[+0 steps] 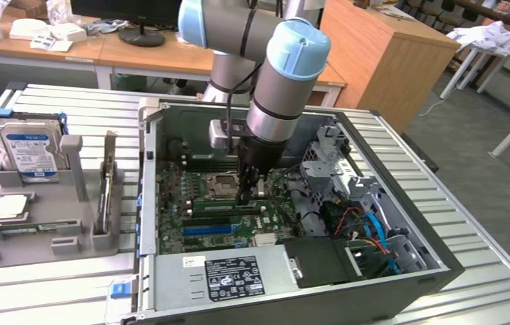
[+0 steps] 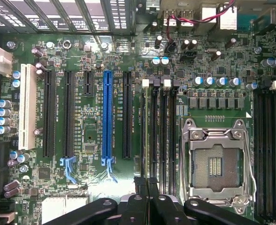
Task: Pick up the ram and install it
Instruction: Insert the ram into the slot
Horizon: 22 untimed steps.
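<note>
The gripper has its fingers pinched tight on the ram, seen edge-on. It's lined up over the memory slots beside the CPU socket.

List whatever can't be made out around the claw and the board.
1. Exterior view: what the claw holds, too small and dark against the motherboard.
2. Wrist view: most of the claw, cut off by the picture's edge.
3. Exterior view: print on the hard drive label, too small.
</note>
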Available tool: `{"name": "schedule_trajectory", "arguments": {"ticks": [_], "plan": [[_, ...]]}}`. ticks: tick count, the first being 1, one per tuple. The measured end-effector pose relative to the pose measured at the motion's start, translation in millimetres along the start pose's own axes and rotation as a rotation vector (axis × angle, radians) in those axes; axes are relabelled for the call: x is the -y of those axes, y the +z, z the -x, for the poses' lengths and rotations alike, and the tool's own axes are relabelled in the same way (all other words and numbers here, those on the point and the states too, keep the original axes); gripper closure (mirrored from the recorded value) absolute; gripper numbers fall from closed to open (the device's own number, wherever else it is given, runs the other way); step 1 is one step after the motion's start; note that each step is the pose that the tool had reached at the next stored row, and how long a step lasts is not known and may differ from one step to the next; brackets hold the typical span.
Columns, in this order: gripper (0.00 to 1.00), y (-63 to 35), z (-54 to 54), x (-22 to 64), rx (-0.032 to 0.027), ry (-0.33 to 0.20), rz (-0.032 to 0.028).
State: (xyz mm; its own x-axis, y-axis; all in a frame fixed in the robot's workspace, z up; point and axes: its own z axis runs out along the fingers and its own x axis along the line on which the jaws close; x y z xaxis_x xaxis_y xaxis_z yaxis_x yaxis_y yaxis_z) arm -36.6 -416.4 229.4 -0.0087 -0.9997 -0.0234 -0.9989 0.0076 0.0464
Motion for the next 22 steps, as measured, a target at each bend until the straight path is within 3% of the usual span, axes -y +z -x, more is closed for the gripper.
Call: {"name": "schedule_trajectory", "arguments": {"ticks": [18, 22], "plan": [[0.89, 2.8, 0.0, 0.1, 0.0001, 0.0, -0.0001], [0.82, 2.8, 0.0, 0.1, 0.0002, 0.0, -0.0001]]}}
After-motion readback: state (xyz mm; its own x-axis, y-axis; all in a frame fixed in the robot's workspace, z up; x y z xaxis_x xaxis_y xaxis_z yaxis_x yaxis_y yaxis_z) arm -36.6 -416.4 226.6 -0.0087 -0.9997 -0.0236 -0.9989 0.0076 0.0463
